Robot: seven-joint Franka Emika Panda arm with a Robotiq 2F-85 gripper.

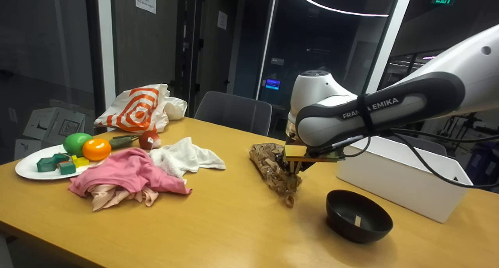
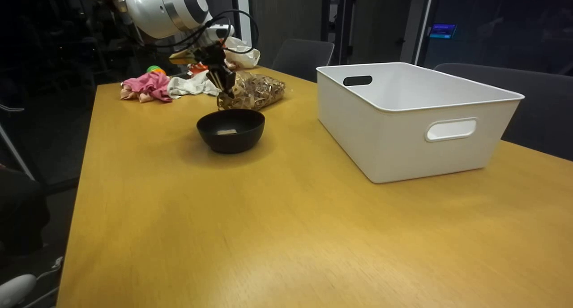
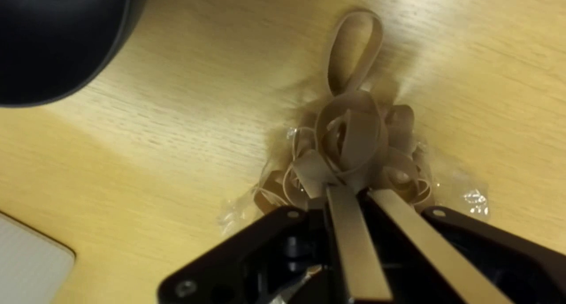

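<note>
Gripper [image 3: 359, 191], jaws tight together, at tan rubber bands [image 3: 360, 138] in clear bag [image 3: 471, 197], black bowl [image 3: 57, 43] nearby

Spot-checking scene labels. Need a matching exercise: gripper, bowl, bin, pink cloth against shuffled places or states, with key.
Column one:
1. Gripper
2. Black bowl
3. White bin
4. Pink cloth

Column two:
A. Open-topped, with handle slots
B. Lying over a peach cloth
C. Shut, at the bag of rubber bands
D. Contains a small pale piece

Pairs: 1-C, 2-D, 3-A, 4-B
</note>
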